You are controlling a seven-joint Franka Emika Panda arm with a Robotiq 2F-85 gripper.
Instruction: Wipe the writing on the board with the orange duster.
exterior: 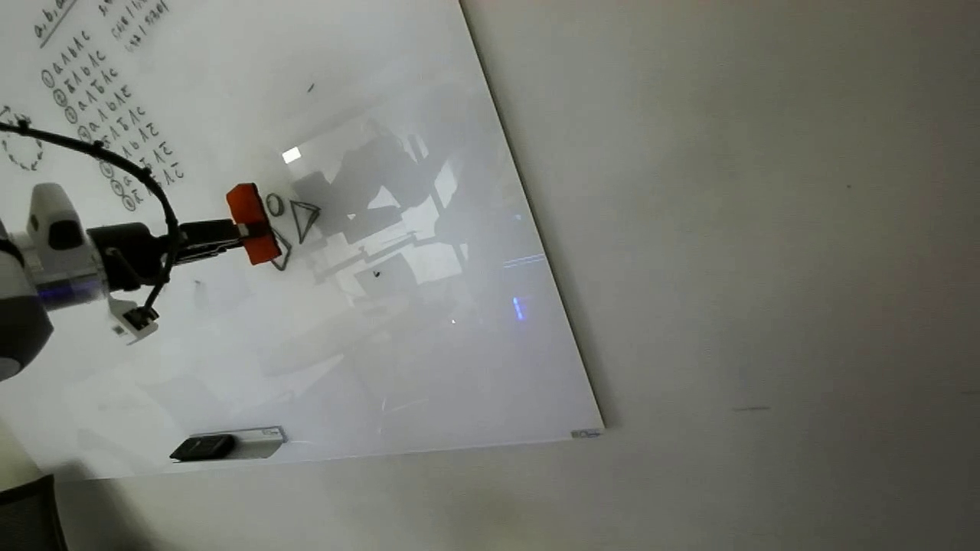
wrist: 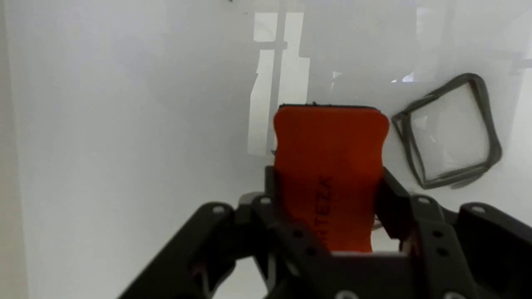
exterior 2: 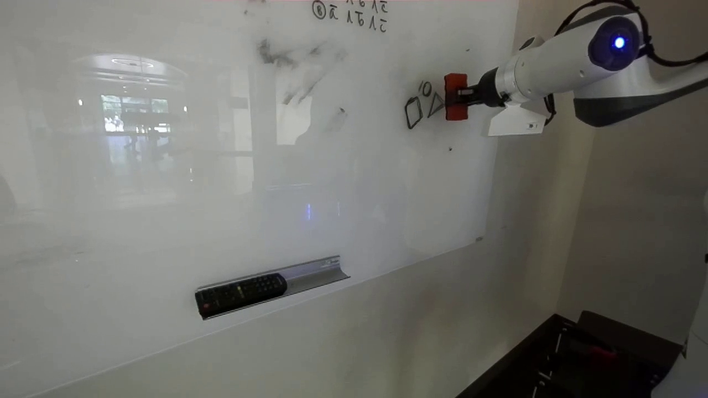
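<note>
We see the gripper (wrist: 329, 185) clasping the orange duster (exterior 2: 456, 88), close to the writing (exterior 2: 431, 106), 3 outlines near the side edge of the board (exterior 2: 387, 188); contact we cannot tell. To wipe cleanly, we should press the face flat and draw overlapping strokes inward, over all 3.

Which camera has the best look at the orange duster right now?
The wrist view: there the orange duster looks largest, its dark lettering showing, though the gripper hides part of it. Both exterior views show the duster much smaller, in the gripper's grasp, without readable lettering.
</note>
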